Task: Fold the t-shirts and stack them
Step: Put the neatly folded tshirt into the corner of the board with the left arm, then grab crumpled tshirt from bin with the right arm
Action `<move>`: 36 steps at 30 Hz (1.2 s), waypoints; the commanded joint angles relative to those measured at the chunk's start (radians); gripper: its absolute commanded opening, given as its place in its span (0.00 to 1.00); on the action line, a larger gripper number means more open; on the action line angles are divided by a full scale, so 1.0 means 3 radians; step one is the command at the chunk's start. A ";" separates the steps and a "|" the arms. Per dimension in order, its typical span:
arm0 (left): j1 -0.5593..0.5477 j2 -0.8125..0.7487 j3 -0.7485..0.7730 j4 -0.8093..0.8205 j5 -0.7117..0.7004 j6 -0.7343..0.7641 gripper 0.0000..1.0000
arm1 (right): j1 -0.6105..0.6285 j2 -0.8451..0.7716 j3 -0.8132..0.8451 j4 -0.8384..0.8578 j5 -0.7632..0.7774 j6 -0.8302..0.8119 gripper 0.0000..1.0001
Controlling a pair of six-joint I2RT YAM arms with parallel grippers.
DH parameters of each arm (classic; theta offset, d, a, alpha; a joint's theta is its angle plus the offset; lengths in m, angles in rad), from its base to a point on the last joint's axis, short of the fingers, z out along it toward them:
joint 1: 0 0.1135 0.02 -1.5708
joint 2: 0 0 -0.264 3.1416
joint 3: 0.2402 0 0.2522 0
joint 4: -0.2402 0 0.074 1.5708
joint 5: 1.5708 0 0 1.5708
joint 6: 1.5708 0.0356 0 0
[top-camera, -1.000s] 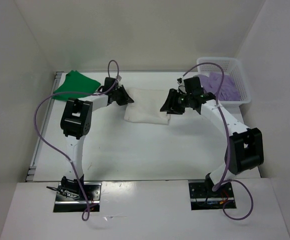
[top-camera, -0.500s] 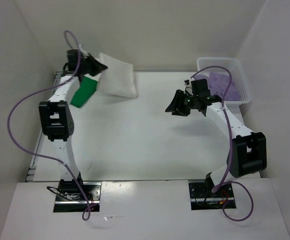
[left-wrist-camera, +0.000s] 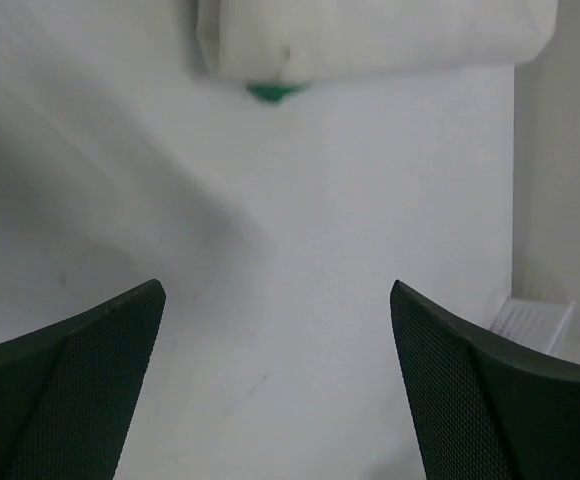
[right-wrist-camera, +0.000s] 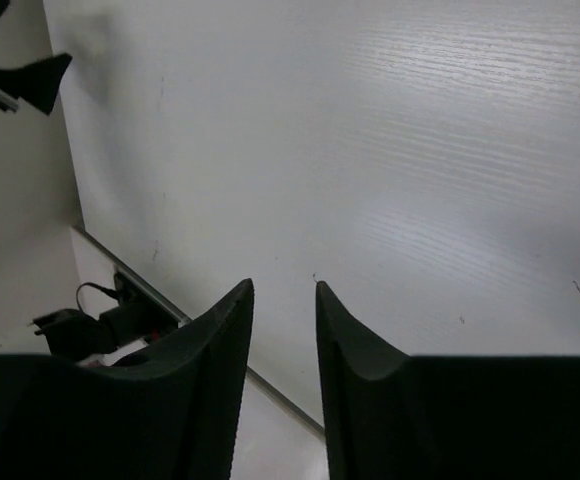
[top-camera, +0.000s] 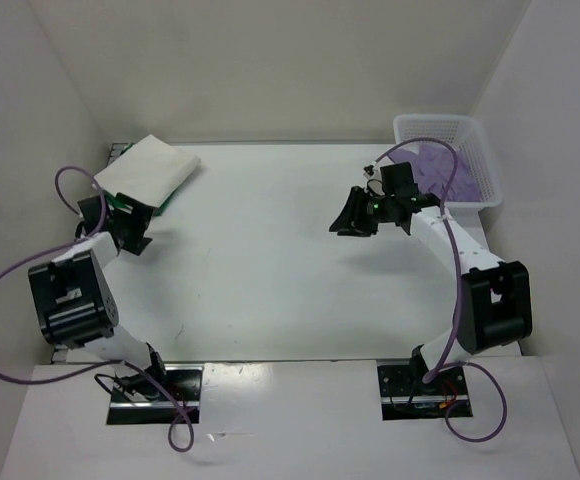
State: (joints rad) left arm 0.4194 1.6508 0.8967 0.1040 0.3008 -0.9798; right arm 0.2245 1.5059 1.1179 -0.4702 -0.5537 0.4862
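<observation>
The left fingers (top-camera: 128, 228) hang wide apart with nothing in them, just near of the stack in the far left corner. There the folded white shirt (top-camera: 148, 168) lies on the green shirt (left-wrist-camera: 273, 92), covering it so well that only slivers of green peek out at its edges. The white one looks set askew to the bench (top-camera: 270, 260) edge and close to the wall. A careless pass of the left arm, or of its slack cable, could nudge the top layer, open its fold or slide it off the green.

The middle of the bench is bare, so folding room is no worry.

The right fingers (top-camera: 348, 218) hover above the bench with only a slim gap between them, holding nothing. The purple shirt (top-camera: 432, 165) lies crumpled in the basket (top-camera: 475, 135) at the far right, not yet folded. My guess is that it comes next, and most of the risk sits there:

- Fingers this narrow may pinch only a thin pleat, which could slip out on the lift.
- Cloth could catch on the lattice, so a pull might drag or tip the light basket.
- A bunched grab would bring the shirt out twisted, making a flat spread hard.
- A thick third layer on an offset stack may lean and topple.
</observation>
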 commanded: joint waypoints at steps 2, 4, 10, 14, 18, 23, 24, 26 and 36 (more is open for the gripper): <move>-0.0058 -0.0934 -0.0192 -0.0151 -0.0092 0.0156 1.00 | -0.0012 -0.0009 -0.0111 0.0166 0.0091 -0.0056 0.28; -0.0150 -0.1145 -0.0228 -0.0386 -0.0128 0.0264 1.00 | 0.0064 0.0022 -0.0111 0.0202 0.0128 0.0041 0.12; -0.1144 -0.1560 -0.0171 -0.1123 0.0326 0.0607 1.00 | 0.0881 0.0139 -0.0305 0.0488 0.0296 0.0822 0.06; -0.2126 -0.1632 -0.0619 -0.1083 0.0551 0.0097 1.00 | 0.1292 0.0221 -0.0245 0.0530 0.0470 0.1115 0.06; -0.2548 -0.1408 -0.0761 -0.0724 0.0705 -0.0405 1.00 | 0.1323 0.0166 -0.0213 0.0814 0.0348 0.1155 0.25; -0.2641 -0.1167 -0.0667 -0.0185 0.1081 -0.0145 1.00 | 0.1068 0.0144 -0.0254 0.1005 0.0286 0.1238 0.03; -0.2524 -0.1126 -0.0667 -0.0011 0.1149 -0.0144 1.00 | 0.1067 0.0200 -0.0204 0.0964 0.0286 0.1238 0.00; -0.2452 -0.0953 -0.0667 0.0123 0.1445 -0.0058 1.00 | 0.1067 0.0471 0.0209 0.0608 0.0525 0.0913 0.00; -0.2288 -0.0819 -0.0468 -0.0168 0.1436 0.0454 0.69 | -0.0552 0.0921 0.2204 -0.0595 0.1769 -0.0025 0.09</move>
State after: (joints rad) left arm -0.2687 1.4075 0.7166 0.0429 0.6937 -0.9138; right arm 0.2348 1.7473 1.6638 -0.5541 -0.1379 0.5953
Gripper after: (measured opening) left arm 0.709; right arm 0.084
